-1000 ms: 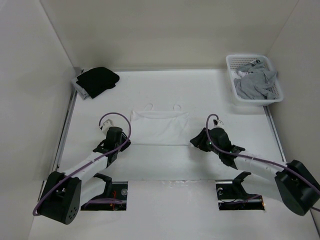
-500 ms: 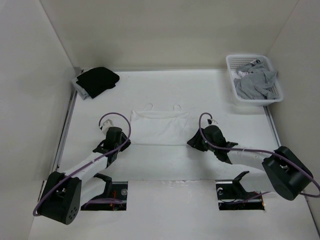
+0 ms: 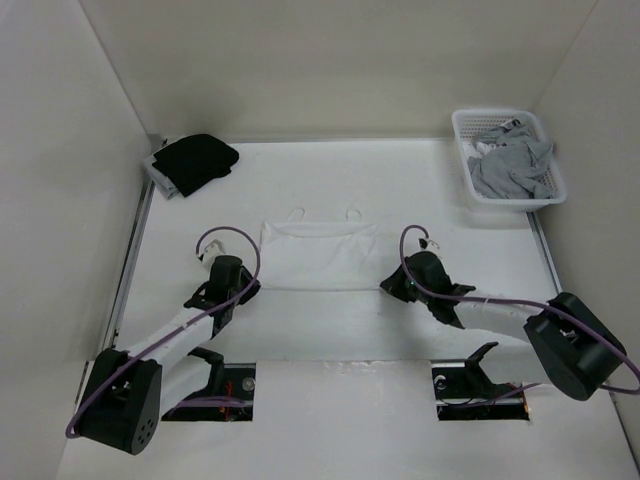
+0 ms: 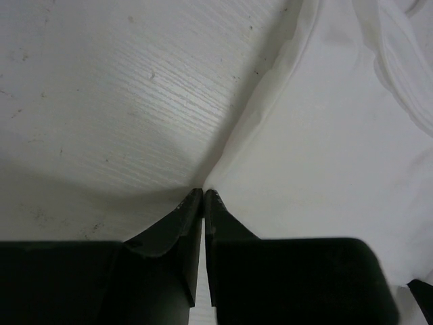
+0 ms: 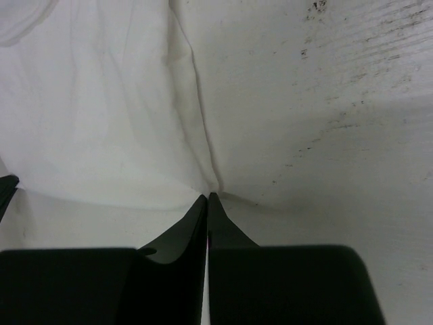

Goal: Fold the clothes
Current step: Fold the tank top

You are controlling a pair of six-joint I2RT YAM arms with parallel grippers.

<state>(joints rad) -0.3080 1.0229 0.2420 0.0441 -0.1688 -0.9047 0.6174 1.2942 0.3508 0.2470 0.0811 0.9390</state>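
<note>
Rest of tank top [image 4: 325, 149] beyond frame

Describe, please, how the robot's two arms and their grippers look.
The left arm and right arm share white links, bulky black joints and a looping purple cable. The left gripper and right gripper have matte black fingers tapering to thin tips.

The left arm [image 3: 172, 334] and right arm [image 3: 490, 312] are white tubes with bulky black joints and bases. A purple cable [image 3: 228, 231] loops along each. Their fingers [image 4: 162, 271] are flat black wedges.
</note>
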